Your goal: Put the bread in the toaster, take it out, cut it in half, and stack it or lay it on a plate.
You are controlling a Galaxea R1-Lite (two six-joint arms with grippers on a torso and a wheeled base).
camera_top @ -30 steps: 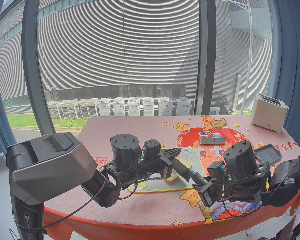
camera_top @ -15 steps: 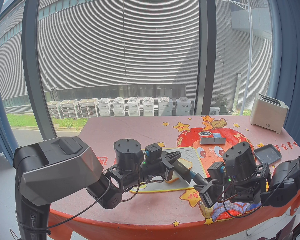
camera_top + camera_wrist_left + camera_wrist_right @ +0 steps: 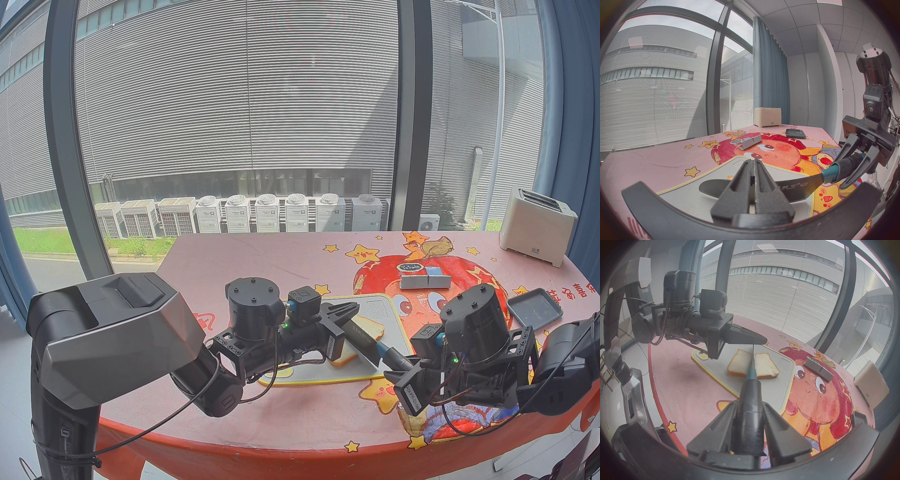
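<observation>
Black knife [image 3: 793, 187] clamped in right claw [image 3: 750, 405], blade set across bread [image 3: 767, 365] ahead for halving; left claw [image 3: 761, 341] pinched shut, empty, just above.

The bread [image 3: 370, 325] lies on the cutting board [image 3: 389, 309] near the table's [image 3: 250, 262] front edge, the knife [image 3: 364, 340] across it. The toaster [image 3: 537, 226] stands at the far right corner, the tray [image 3: 535, 308] before it.
</observation>
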